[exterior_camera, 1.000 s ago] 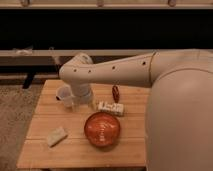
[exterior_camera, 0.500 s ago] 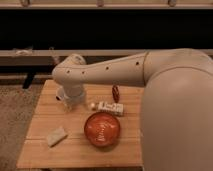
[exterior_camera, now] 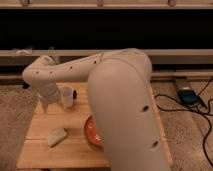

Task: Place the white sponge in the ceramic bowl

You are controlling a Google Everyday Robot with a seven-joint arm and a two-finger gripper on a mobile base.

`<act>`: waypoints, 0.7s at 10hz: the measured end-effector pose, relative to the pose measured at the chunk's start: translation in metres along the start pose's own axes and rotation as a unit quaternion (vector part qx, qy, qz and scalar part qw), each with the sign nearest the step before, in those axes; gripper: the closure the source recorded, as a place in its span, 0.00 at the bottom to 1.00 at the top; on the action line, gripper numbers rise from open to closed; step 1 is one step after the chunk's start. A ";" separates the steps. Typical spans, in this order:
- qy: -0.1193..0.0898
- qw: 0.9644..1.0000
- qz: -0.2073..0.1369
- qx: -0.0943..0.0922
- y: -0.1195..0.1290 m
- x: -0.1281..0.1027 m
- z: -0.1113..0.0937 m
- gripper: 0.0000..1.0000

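The white sponge (exterior_camera: 57,136) lies flat on the front left of the wooden table (exterior_camera: 45,122). The orange-red ceramic bowl (exterior_camera: 89,131) sits to its right; only its left edge shows, since my arm's big forearm covers the rest. My gripper (exterior_camera: 44,106) hangs from the wrist above the table's left rear part, behind the sponge and left of a translucent plastic cup (exterior_camera: 66,96). It holds nothing that I can see.
A small dark item (exterior_camera: 74,93) sits just right of the cup. A low bench rail (exterior_camera: 165,55) runs behind the table. A blue device (exterior_camera: 187,96) and black cables (exterior_camera: 205,112) lie on the carpet to the right.
My arm has swung left and toward the camera. The gripper has moved left past the cup, and the forearm now hides most of the bowl and the packet.
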 end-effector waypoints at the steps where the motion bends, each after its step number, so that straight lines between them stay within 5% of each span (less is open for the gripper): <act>1: 0.013 0.999 0.034 0.001 0.017 -0.005 0.022 0.35; 5: 0.046 0.991 0.123 0.003 0.044 0.019 0.084 0.35; 7: 0.052 0.989 0.140 -0.004 0.037 0.036 0.087 0.35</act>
